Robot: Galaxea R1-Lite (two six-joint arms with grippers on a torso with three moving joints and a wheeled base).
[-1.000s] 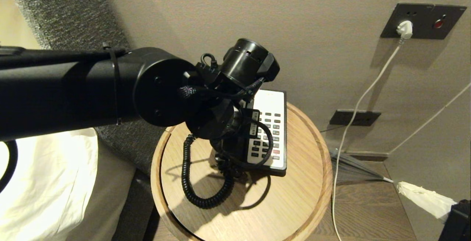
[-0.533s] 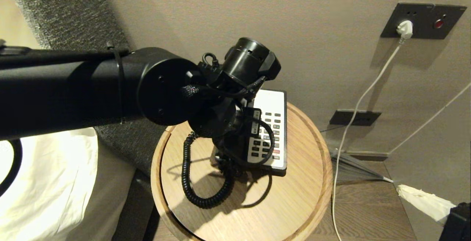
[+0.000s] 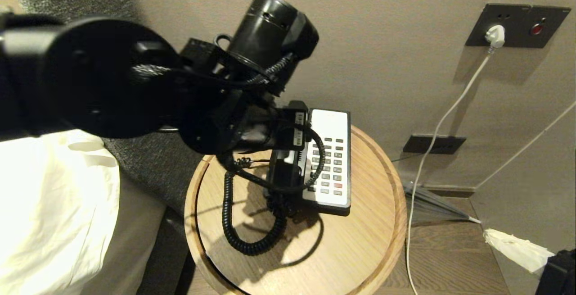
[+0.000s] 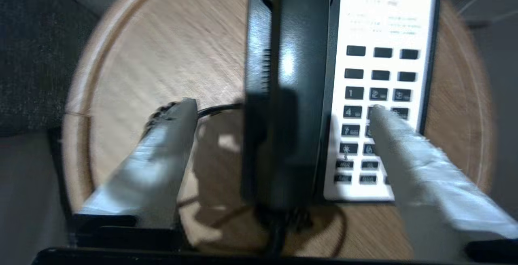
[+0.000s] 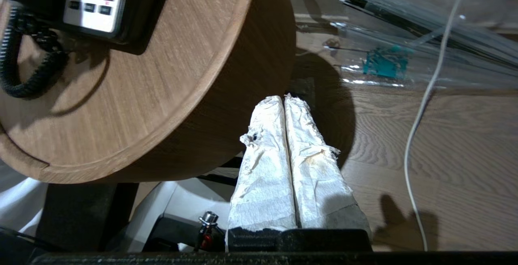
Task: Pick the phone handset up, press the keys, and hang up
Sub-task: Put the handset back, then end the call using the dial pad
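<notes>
Resting in cradle: phone handset [image 4: 289, 95].

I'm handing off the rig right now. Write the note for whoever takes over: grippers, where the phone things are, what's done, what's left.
Left gripper: open, empty, above the phone handset, one finger to each side of it, touching nothing.
Right gripper: shut, empty, parked low beside the round wooden table, above the floor.
Handset: lying in its cradle on the phone base, beside the keypad; coiled cord looped on the tabletop.
Done: handset appears hung up and released. Whether the keys were pressed cannot be told.
Left: retract the left arm clear of the phone.
</notes>
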